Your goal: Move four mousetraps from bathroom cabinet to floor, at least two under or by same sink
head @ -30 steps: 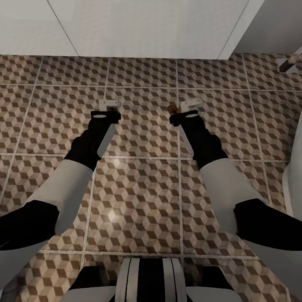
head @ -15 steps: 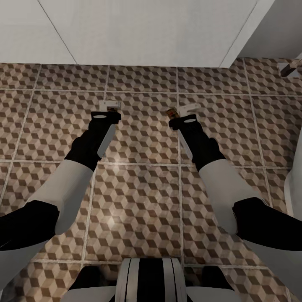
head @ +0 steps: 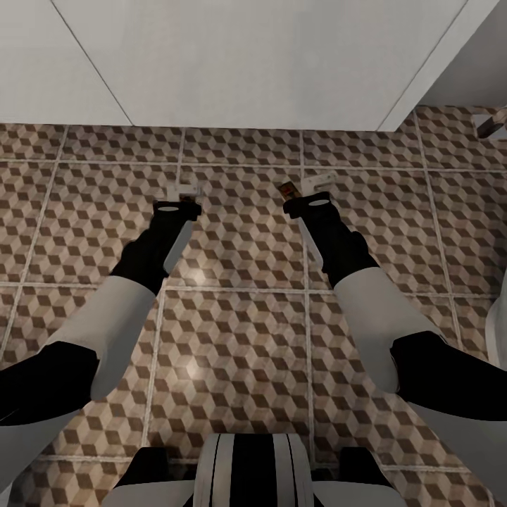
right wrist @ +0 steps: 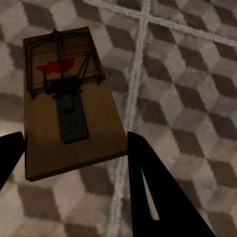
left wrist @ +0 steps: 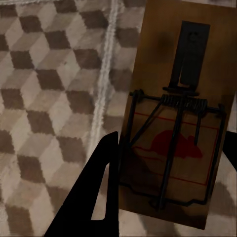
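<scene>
From above, both arms reach forward and down over the bathroom floor (head: 232,338), its cube-patterned tiles running up to a plain white panel (head: 246,63) along the far edge. The left gripper (head: 180,189) hangs low over a tile, a sliver of tan just showing at its tip. The right gripper (head: 308,186) sits a little apart from it, with the end of a mousetrap (head: 286,190) poking out on its inner side (small from here, but the tan board and a red mark are there).

Along the left wrist, a mousetrap (left wrist: 175,118) fills much of the picture: tan board, dark spring coil and wire bar, a red mouse printed on it. One dark finger (left wrist: 91,197) lies against the board's long edge, and the trap looks clamped in the left fingers, held above the tiles.

Along the right wrist, the other mousetrap (right wrist: 69,98) sits between two dark fingers (right wrist: 158,197), one at each side of the board's near end. They appear clenched on it, with the tiles and a pale grout crossing beyond.
</scene>
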Motion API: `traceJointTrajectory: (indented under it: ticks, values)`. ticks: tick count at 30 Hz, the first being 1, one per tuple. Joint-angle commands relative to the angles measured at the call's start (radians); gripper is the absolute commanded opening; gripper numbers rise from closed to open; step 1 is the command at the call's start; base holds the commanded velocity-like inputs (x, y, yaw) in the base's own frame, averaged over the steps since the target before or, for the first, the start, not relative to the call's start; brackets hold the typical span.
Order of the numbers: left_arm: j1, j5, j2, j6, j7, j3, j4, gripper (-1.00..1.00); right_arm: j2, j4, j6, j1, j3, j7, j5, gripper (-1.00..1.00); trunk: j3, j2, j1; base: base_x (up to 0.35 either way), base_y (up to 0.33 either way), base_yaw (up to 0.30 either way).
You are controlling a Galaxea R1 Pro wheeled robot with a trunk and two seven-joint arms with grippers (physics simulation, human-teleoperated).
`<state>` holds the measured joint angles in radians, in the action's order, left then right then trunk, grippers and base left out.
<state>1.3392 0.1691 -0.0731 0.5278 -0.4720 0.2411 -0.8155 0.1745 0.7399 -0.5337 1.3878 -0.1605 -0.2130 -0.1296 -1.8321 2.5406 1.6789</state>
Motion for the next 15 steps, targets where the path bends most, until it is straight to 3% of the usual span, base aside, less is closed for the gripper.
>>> traceJointTrajectory:
  ticks: [1, 15]
  values:
    - [0.0, 0.008, 0.001, 0.003, -0.012, 0.004, 0.003, -1.0, 0.0, 0.001, -0.008, 0.0, -0.002, -0.005, -0.007, -1.0, -0.001, 0.0, 0.0, 0.004, 0.002, 0.0]
    - [-0.002, 0.009, -0.003, 0.0, -0.013, 0.005, 0.019, -1.0, 0.0, 0.002, -0.008, 0.0, -0.003, -0.005, -0.005, -1.0, -0.001, 0.0, 0.0, 0.0, 0.0, 0.0]
